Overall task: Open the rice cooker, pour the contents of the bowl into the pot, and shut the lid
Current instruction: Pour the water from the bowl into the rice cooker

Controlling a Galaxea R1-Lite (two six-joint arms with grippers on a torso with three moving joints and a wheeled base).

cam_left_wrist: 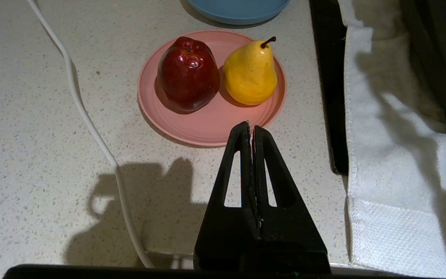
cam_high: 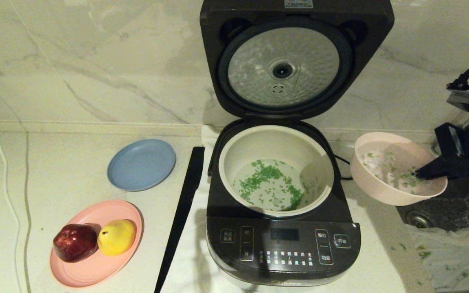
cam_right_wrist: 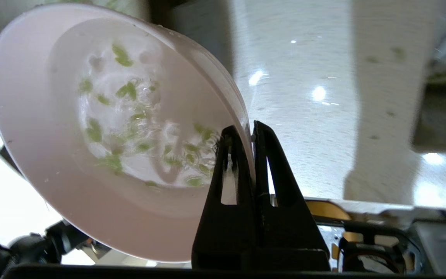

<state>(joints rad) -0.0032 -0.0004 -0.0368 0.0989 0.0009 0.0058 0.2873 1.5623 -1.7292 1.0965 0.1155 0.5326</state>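
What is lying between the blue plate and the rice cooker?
In the head view, a long black strip lies between blue plate and rice cooker.

Dark grey rice cooker (cam_high: 283, 240), hinged lid (cam_high: 295, 61) upright; cream inner pot (cam_high: 276, 140) holding green grains (cam_high: 269, 183). Pale pink bowl (cam_high: 381, 185), tilted, airborne just right of cooker.

Rice cooker (cam_high: 283, 240) dark grey-black, glossy front panel with white labels; lid (cam_high: 295, 61) underside a dimpled silver disc; pot (cam_high: 276, 169) cream-white with green and white grains (cam_high: 269, 185) inside. Bowl (cam_high: 397, 169) pale pink-cream, many green pieces floating in water inside; both grippers (cam_left_wrist: 251, 130) (cam_right_wrist: 242, 133) black. Blue plate (cam_high: 141, 164), pink plate (cam_high: 96, 260) with dark red apple (cam_high: 75, 242) and yellow pear (cam_high: 116, 237); counter (cam_high: 55, 171) speckled off-white, wall (cam_high: 96, 61) grey-veined marble, white towel (cam_left_wrist: 397, 155).
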